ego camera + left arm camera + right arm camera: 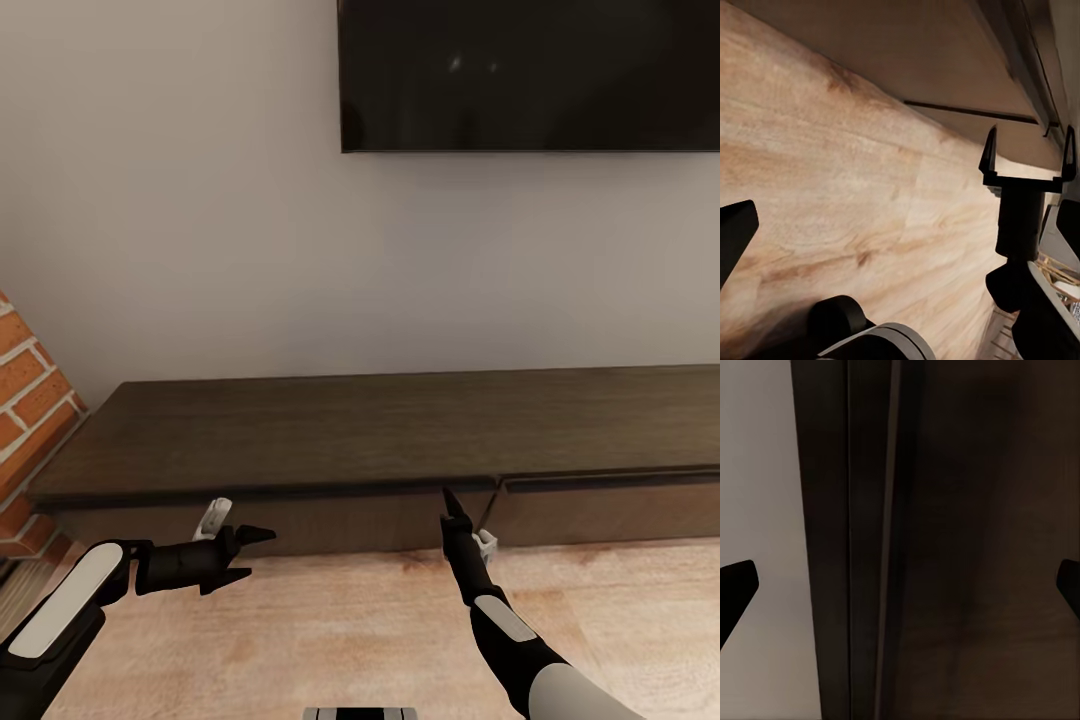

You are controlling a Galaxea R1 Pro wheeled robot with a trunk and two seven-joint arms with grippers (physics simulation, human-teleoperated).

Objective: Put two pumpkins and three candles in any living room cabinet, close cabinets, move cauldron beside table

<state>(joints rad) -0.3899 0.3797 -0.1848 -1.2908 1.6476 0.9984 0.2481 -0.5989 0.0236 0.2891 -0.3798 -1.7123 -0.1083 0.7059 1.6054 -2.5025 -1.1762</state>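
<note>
Cabinet (400,425) count: one, a long low dark-brown unit set against the pale wall, directly below the dark wall-mounted screen (530,75). Two drawer fronts are visible along its face, both flush, with a narrow vertical seam between them under the worktop edge. The worktop of the cabinet carries nothing.

Hand count: two. The left hand (240,555) hovers above the wooden floor (350,630) in front of the cabinet's left drawer front, its fingers pointing sideways along the cabinet face; the fingers stand apart, released, holding nothing. The right hand (452,505) is raised with its fingers pointing up at the cabinet face, close to the seam between the two drawer fronts and just below the worktop lip. In the right wrist view the two fingertips (736,585) sit wide apart at the frame edges with the dark cabinet edge (870,547) between them, so this hand is also released and empty. The left wrist view shows the right hand (1027,161) spread, close to the cabinet's top edge.

Brick wall (30,400) count: one, adjoining the cabinet's left end.
</note>
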